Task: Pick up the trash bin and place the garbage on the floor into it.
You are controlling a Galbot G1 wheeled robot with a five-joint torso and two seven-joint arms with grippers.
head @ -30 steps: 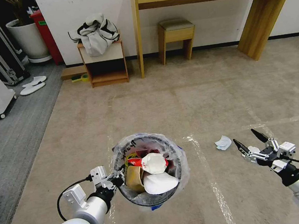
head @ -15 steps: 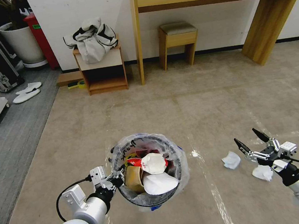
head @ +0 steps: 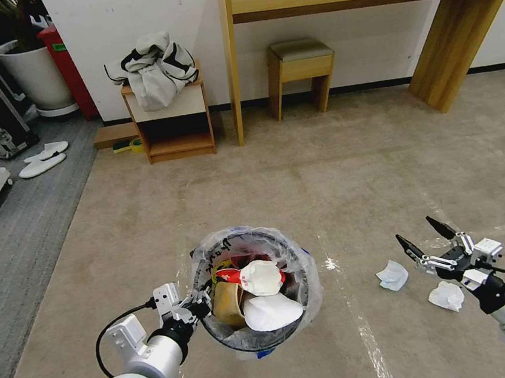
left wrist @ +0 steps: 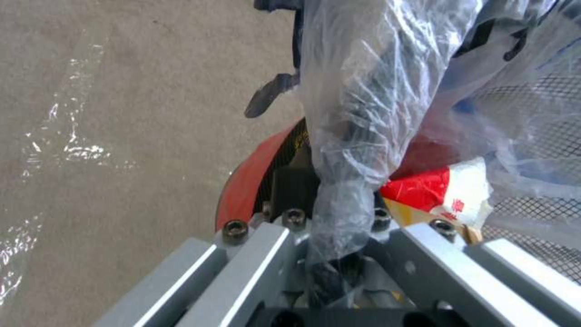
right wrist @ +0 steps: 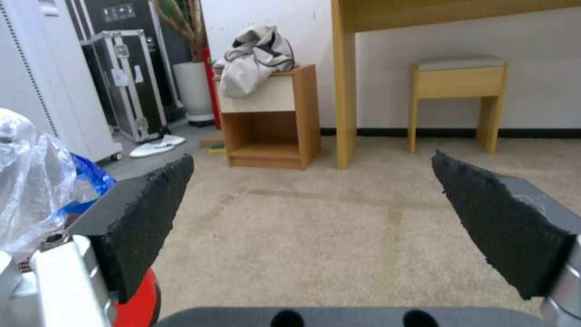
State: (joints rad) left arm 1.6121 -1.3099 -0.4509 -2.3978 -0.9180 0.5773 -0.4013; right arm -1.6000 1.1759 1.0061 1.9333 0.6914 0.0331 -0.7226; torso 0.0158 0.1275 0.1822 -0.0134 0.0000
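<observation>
Whole head view shifting since earlier frame as camera moves; second crumpled white tissue (head: 446,296) now showing on beige short-pile carpet (head: 348,185) just right of small round red trash bin (head: 257,288) with crinkled clear plastic liner. Left gripper (head: 199,303) clamping bin's left rim, liner bunched between fingers, bin carrying brown paper bag, red-and-white wrapper. Right gripper (head: 426,243) hovering right of bin, jaws spread wide, empty, near both tissues. Tissues likely light, soft, compressible; pinching crumpled middle looking best.
</observation>
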